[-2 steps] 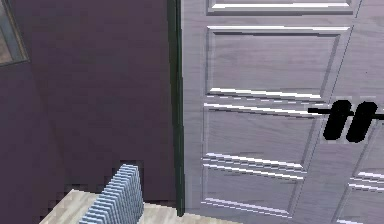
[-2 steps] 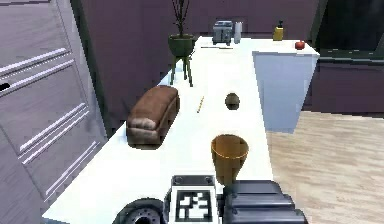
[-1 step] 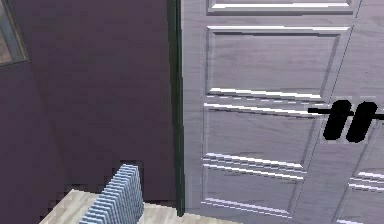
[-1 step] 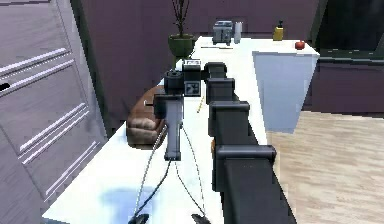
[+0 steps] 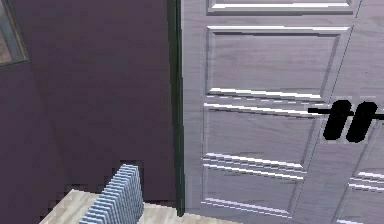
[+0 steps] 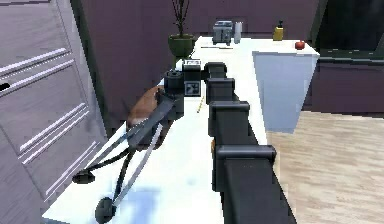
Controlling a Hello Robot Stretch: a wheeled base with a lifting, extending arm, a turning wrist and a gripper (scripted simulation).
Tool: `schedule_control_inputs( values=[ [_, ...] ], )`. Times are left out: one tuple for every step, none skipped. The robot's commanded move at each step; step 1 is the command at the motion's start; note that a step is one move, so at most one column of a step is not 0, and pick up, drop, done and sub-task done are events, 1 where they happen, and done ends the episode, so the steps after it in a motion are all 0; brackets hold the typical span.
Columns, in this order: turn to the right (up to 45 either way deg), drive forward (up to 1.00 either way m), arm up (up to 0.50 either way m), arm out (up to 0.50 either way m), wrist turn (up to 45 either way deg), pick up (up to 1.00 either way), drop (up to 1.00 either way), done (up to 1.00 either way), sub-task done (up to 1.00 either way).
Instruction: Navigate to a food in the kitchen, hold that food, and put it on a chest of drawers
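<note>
White and smooth-topped, the long desk [image 6: 190, 170] runs from the near left to the far end of the kitchen, and the robot's dark square-barred arm [image 6: 240, 150] reaches out along it. At the arm's tip the gripper [image 6: 96, 194] points its two thin fingers [image 6: 104, 209] toward the near left, low over the desk top. A brown rounded lump [image 6: 145, 102] sits right by the gripper's body with the desk behind it, so I cannot tell whether the fingers grip anything.

The clearest food is a small red round fruit [image 6: 300, 44] on the desk's far right corner, to the right of a silver toaster [image 6: 225, 31] and a yellowish bottle [image 6: 279, 31]. It lies far off and to the right of the fingers, opposite to where they point. My guess is that reaching it calls for the base to roll farther along the desk first, unless the brown lump is the food meant.
</note>
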Motion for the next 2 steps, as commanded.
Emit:
schedule_control_inputs(
  values=[
    [0.0, 0.0, 0.0, 0.0, 45.0, 0.0, 0.0, 0.0, 0.0],
    [0.0, 0.0, 0.0, 0.0, 45.0, 0.0, 0.0, 0.0, 0.0]
  ],
)
